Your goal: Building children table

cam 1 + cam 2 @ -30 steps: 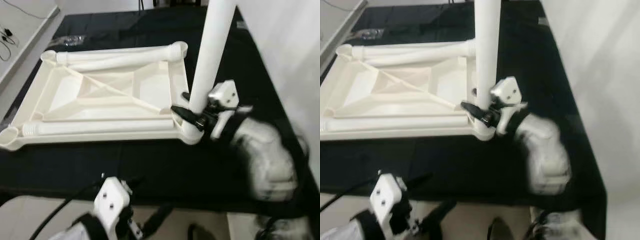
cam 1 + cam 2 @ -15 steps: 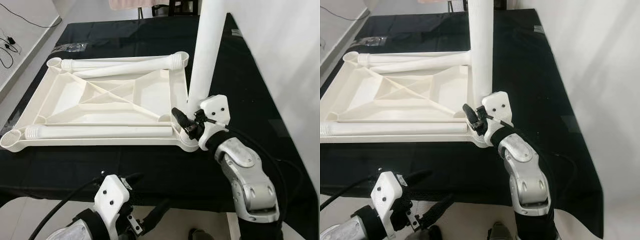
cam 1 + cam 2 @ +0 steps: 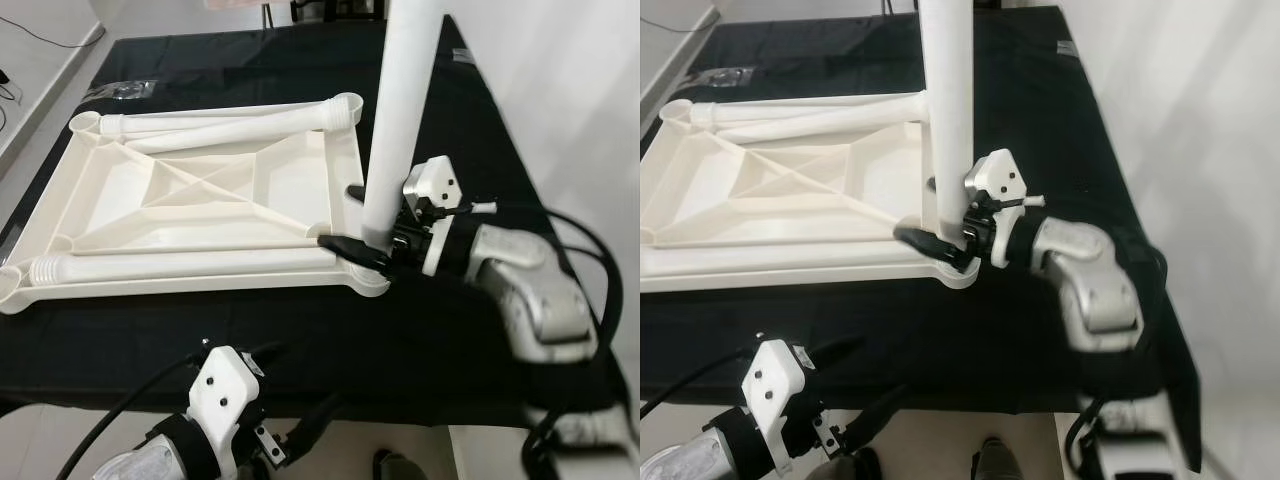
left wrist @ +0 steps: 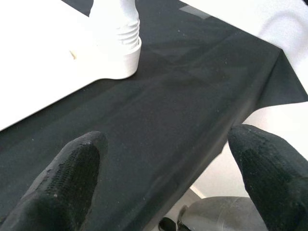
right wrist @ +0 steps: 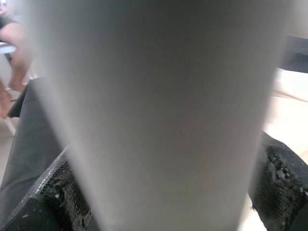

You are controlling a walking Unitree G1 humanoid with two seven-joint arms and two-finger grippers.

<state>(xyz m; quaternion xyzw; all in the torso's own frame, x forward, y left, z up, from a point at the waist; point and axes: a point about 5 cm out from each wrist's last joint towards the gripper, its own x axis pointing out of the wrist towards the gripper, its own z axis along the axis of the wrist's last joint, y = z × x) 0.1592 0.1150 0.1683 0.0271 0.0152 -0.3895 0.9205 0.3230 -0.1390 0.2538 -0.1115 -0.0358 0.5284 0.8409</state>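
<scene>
While the white tabletop (image 3: 200,200) lies upside down on the black-covered counter (image 3: 470,110), the right claw (image 3: 372,240) grips the upright table leg (image 3: 398,120) at its near right corner socket. Three more legs (image 3: 180,262) rest across the tabletop. The left claw (image 4: 163,178) hangs wide open at the counter's edge.

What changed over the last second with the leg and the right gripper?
The right gripper kept its hold low on the upright leg while its wrist and forearm swung round from below to the robot's right, now lying nearly level. Leg still stands in the tabletop's corner socket; left gripper stays idle.
</scene>
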